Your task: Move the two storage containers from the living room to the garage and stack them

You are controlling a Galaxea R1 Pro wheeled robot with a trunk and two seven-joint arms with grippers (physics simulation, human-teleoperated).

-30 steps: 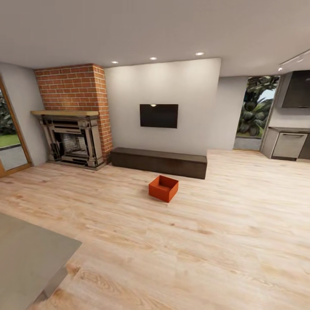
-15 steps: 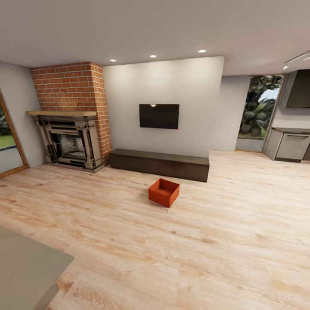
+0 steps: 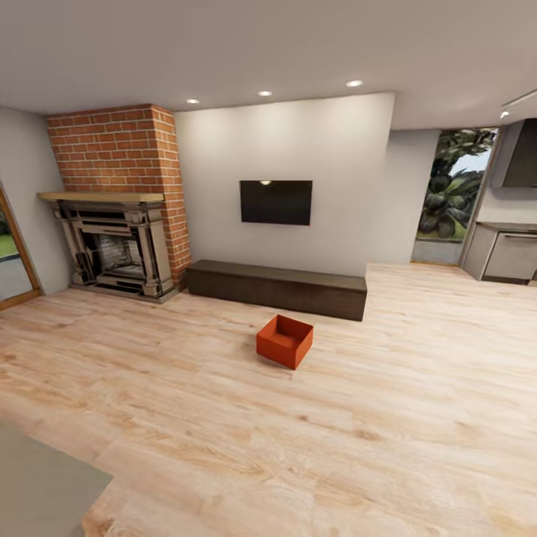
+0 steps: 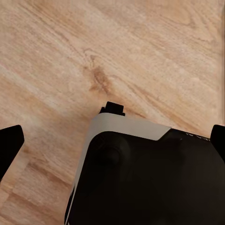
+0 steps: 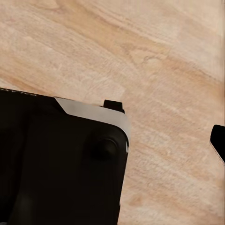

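Closer now than a second ago, the head camera has rolled forward into the living room (image 3: 298, 418): the grey slab at the lower left corner has shrunk somewhat, and the fireplace, bench and TV all sit a little larger and wider apart, which is the view travelling, not the furniture. From the head view, one orange-red storage container (image 3: 284, 341) sits on the light wood plank floor (image 3: 418, 388), open side up and turned at an angle, just in front of the long dark bench (image 3: 277, 287) and apart from it. Above the bench a black TV (image 3: 276, 201) hangs on the white wall. To the left stands the red brick fireplace (image 3: 119, 201) with its pale mantel. On the far right a doorway shows green foliage outside, and grey kitchen cabinets (image 3: 507, 253) stand beside it.

From the left wrist view, the left hand (image 4: 112, 140) points down over the planks; one black fingertip (image 4: 9, 143) shows at one edge and another at the opposite edge, so the fingers are spread wide with nothing between them. Part of the robot's dark, white-edged base (image 4: 140, 173) lies beneath.

From the right wrist view, only one black fingertip (image 5: 218, 140) of the right hand peeks in at the frame's edge; its partner seems to lie out of frame, so I cannot tell how that hand is set. The same dark base (image 5: 61, 159) and plank floor show below.
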